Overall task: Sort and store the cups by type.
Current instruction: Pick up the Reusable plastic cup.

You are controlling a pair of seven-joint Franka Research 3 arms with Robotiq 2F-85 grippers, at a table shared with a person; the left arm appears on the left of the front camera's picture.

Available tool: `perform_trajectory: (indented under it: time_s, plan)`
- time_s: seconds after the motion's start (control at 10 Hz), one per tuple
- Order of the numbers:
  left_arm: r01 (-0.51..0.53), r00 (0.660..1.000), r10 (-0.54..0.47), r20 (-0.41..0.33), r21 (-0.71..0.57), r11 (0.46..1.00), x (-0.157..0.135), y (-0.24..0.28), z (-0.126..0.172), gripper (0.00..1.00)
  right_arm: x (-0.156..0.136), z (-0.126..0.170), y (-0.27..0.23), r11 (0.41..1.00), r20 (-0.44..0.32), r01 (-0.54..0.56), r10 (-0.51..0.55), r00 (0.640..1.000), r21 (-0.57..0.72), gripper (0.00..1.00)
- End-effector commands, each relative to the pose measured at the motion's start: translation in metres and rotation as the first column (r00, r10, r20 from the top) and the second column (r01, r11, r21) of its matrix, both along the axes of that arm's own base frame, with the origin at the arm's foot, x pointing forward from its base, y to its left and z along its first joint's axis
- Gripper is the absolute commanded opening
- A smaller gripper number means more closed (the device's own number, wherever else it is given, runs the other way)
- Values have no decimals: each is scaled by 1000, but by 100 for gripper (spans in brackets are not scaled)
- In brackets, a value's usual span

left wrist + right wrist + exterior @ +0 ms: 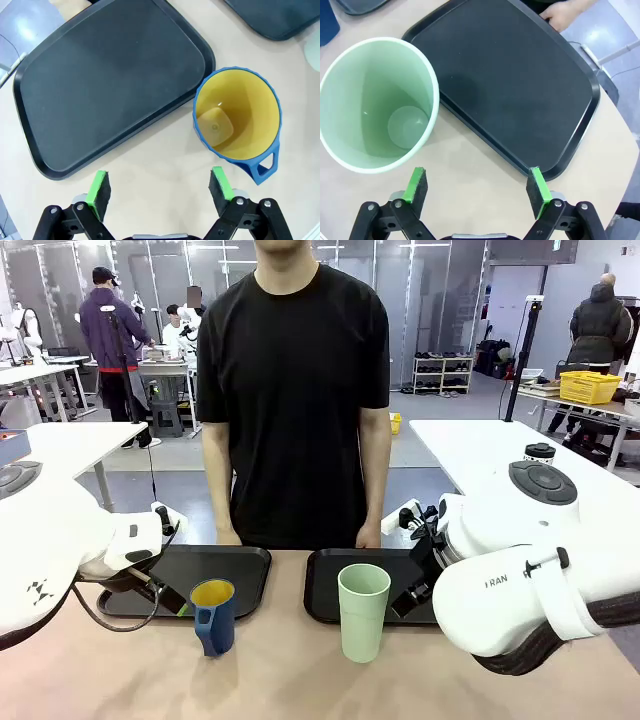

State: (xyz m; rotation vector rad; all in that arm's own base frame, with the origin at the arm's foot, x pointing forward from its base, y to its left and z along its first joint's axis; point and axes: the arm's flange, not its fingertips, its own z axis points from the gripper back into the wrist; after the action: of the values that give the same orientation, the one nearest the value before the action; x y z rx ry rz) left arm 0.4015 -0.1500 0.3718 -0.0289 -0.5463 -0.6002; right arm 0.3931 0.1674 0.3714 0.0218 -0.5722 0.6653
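Table (280, 680): tan top, shared with a person (292, 390) standing at the far edge, hands resting near the rims of two black trays. Left tray (235, 570) and right tray (325, 590) lie side by side, both bare. Green tumbler (363, 612) stands upright on the table just in front of the right tray; whether its base touches the rim cannot be told from the right wrist view. Blue cup (213, 618), yellow inside, stands upright just beside the near corner of the left tray, handle toward the robot. Left gripper (160, 185): fingers spread wide, nothing between them, hovering above the table with the blue cup ahead and off toward one finger. Right gripper (477, 182): also spread and empty, the tumbler ahead on the other side. Judgement: sorting not begun, approach step in hand. Next move calls for each arm to centre on its cup, descend past the rim, close, then lift onto a tray.
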Motion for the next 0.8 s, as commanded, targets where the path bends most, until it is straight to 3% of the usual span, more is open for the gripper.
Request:
perform_trajectory:
  time_s: [0.0, 0.7]
  plan:
    - [1, 1000, -1, 0, 0, 1000, 0, -1, 0, 100, 0, 0, 0, 1000, 0, 0, 0, 1000, 0, 100]
    - [1, 1000, -1, 0, 0, 1000, 0, -1, 0, 100, 0, 0, 0, 1000, 0, 0, 0, 1000, 0, 100]
